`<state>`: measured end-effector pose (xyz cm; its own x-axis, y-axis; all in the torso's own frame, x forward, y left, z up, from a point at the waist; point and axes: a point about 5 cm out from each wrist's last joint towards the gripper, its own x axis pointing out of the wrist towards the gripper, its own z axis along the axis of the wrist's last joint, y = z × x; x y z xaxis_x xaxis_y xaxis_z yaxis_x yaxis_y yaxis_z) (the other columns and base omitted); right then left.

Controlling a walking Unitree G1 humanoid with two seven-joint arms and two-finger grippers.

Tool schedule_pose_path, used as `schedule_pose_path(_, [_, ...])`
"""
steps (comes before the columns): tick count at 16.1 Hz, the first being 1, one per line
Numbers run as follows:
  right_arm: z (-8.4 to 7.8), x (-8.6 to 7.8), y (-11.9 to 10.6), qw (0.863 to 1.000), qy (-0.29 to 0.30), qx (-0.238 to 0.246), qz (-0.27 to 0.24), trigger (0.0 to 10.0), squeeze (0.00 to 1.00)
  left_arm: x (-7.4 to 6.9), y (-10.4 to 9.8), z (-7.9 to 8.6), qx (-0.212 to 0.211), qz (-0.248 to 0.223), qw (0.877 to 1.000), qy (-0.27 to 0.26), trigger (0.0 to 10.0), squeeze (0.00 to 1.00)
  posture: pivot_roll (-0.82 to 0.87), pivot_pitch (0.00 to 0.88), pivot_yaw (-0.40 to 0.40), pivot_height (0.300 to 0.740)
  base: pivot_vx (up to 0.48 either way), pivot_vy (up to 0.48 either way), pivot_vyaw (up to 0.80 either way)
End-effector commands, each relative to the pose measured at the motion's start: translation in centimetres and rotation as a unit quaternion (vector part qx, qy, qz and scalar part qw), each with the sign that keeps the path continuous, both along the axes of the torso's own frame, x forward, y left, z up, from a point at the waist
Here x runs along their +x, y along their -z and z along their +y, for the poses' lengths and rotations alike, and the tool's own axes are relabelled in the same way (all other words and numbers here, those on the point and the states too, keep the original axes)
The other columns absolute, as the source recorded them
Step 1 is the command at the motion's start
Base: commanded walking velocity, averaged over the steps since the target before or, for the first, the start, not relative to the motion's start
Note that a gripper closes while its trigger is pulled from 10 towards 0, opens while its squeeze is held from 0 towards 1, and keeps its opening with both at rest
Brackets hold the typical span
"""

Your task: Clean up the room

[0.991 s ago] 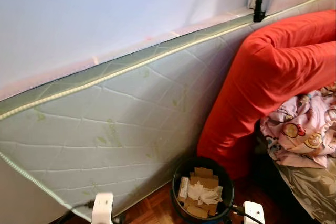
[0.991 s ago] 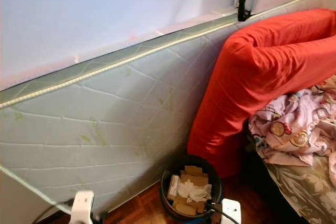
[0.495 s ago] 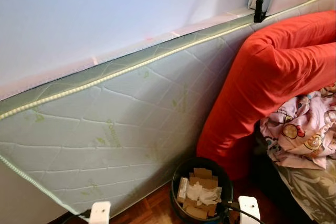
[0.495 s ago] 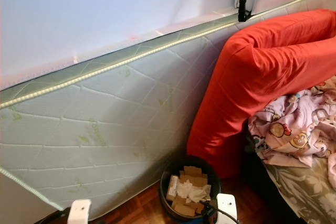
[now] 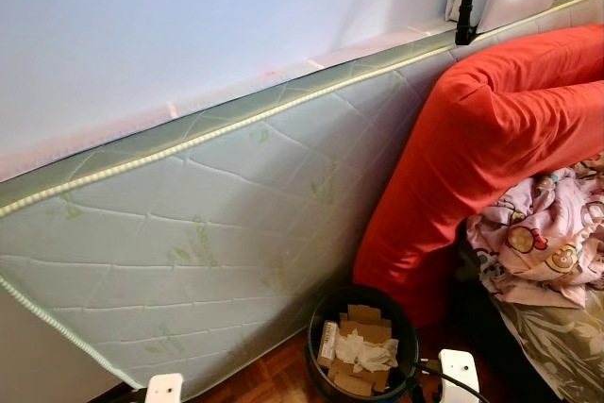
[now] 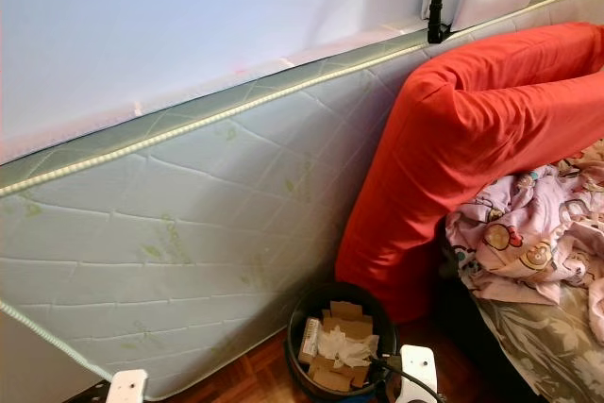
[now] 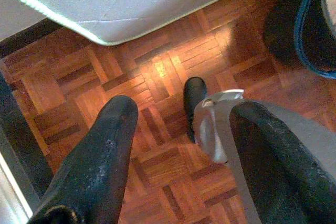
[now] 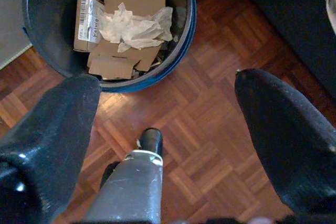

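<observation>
1. Since the round dark plastic bin with a blue rim (image 8: pixel 181 35) already holds flattened brown cardboard pieces (image 8: pixel 123 61) and a crumpled white tissue (image 8: pixel 137 24), some of the rubbish looks dealt with. That's a guess from what's sitting in it, nothing more.

2. What's left looks like the bigger stuff: a quilted pale green mattress (image 5: pixel 208 224) leans on its long edge against the white wall (image 5: pixel 189 16), a big red padded cushion (image 5: pixel 491 129) is slumped against it right above the bin, and a rumpled pink cartoon-print blanket (image 5: pixel 543 243) lies on the bed with a grey leaf-pattern sheet (image 5: pixel 566 337). So the room is probably still a fair way off tidy.

3. The bin stands on the reddish wooden parquet floor (image 7: pixel 157 77), between the mattress and the bed, tucked just under the cushion.

4. Both arms hang low. The left gripper (image 7: pixel 184 145) has its jaws spread wide and holds nothing, pointing down at bare floor near the mattress corner. The right gripper (image 8: pixel 168 129) is just as wide and empty, hanging over the floor just beside the bin.

5. Writing-wise, slim pickings. A small cardboard box with a white printed label (image 8: pixel 86 22) lies in the bin, but the text is too small to read. The mattress has faint green leaf motifs, no legible brand.
</observation>
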<state>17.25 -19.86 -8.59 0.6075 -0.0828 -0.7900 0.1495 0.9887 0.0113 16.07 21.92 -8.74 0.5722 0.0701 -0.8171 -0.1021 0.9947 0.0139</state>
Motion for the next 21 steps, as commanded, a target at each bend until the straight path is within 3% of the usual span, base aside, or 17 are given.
schedule_pose_path(1, [0.0,-0.5,0.2,1.000,0.013,0.004,0.008,10.0,0.00,0.2,0.1,-0.6,0.001,0.007,1.000,0.008,10.0,0.00,-0.02,0.000,0.024,0.740,0.000,0.000,0.00])
schedule_pose_path(4, [0.1,-0.5,0.3,1.000,0.024,0.009,0.013,10.0,0.00,1.0,0.0,-2.2,-0.004,0.001,1.000,0.014,10.0,0.00,-0.02,0.000,0.017,0.740,0.000,0.000,-0.25])
schedule_pose_path(7, [0.1,-0.4,0.3,1.000,0.022,0.008,0.012,10.0,0.00,0.8,0.1,-2.4,-0.005,-0.002,1.000,0.012,10.0,0.00,-0.01,0.007,0.014,0.740,0.000,0.000,-0.69])
schedule_pose_path(12, [0.4,-0.3,0.3,1.000,0.021,0.011,0.012,10.0,0.00,-0.1,-0.1,0.6,0.005,-0.006,1.000,0.002,10.0,0.00,0.00,0.017,0.015,0.740,0.000,0.000,-0.69])
schedule_pose_path(15, [0.5,-0.3,0.3,1.000,0.021,0.012,0.011,10.0,0.00,0.2,-0.5,1.4,0.012,-0.013,1.000,0.007,10.0,0.00,0.00,0.017,0.016,0.740,0.000,0.000,-0.72])
schedule_pose_path(19, [0.3,-0.2,0.1,1.000,0.026,0.009,0.002,10.0,0.00,2.3,-1.1,-0.1,0.006,-0.039,0.999,0.015,10.0,0.00,0.00,0.022,0.015,0.740,0.000,0.000,0.00])
schedule_pose_path(21, [0.2,-0.2,0.1,1.000,0.028,0.008,0.002,10.0,0.00,2.5,-1.0,-0.9,0.003,-0.040,0.999,0.018,10.0,0.00,0.00,0.022,0.015,0.740,0.000,0.000,0.00])
